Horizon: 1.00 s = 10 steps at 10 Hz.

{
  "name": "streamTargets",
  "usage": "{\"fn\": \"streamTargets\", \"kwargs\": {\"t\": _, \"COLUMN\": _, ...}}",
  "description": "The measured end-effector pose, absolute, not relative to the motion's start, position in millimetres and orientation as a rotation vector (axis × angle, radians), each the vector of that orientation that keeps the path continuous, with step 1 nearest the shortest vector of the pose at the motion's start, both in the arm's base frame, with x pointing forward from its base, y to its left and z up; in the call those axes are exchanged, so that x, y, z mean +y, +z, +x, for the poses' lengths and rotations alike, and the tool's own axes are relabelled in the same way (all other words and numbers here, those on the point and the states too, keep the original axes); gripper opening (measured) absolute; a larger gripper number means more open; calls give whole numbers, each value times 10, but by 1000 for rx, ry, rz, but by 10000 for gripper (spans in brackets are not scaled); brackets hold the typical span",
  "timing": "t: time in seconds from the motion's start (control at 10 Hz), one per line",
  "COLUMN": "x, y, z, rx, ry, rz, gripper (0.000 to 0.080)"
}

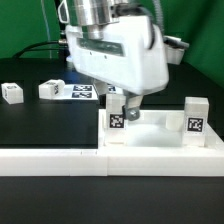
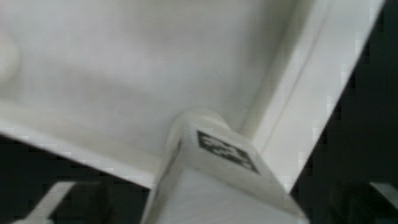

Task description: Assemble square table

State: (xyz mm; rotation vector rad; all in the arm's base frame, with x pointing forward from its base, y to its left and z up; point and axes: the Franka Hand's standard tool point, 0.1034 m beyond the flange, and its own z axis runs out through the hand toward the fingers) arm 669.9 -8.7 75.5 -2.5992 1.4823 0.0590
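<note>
Black table (image 1: 40,125) carries everything. Along its front edge runs a long low white wall (image 1: 50,160), and the square slab (image 1: 155,135) is set against it at the exterior view's right, probably so the wall braces it when parts are pushed or twisted into it.

Above the slab's corner on the exterior view's left hangs the big white gripper (image 1: 124,101), pointing straight down over a leg (image 1: 117,118) that stands upright there, tag facing the camera. This looks like the step of seating or screwing that leg in.

A second leg (image 1: 196,118) stands upright at the corner on the exterior view's right. A small marker board (image 1: 84,92) lies flat behind the gripper. Two more legs, one (image 1: 52,89) and another (image 1: 12,93), lie loose on the table well apart from the slab, towards the exterior view's left, apparently waiting their turn.

Only the exterior view gives the layout and the count of legs, but only one finger shows plainly there. The wrist view looks down the leg (image 2: 222,150) onto the slab's flat face (image 2: 125,70) and shows it just inside the raised rim (image 2: 311,80). There the pale blurred fingertips (image 2: 57,203) sit on either side with a dark gap between them and the leg. I judge the jaws are spread and grip nothing, though the blur leaves some doubt.
</note>
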Motion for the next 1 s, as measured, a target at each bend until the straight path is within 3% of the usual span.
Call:
{"fn": "streamTargets", "kwargs": {"t": 0.5, "x": -94, "y": 750, "z": 6695, "rx": 981, "ry": 15, "rz": -2828, "gripper": 649}}
{"fn": "streamTargets", "kwargs": {"t": 0.8, "x": -124, "y": 758, "z": 6764, "rx": 283, "ry": -130, "rz": -3022, "gripper": 649}}
{"fn": "streamTargets", "kwargs": {"t": 1.0, "x": -122, "y": 748, "z": 6754, "rx": 454, "ry": -113, "rz": -2997, "gripper": 649}}
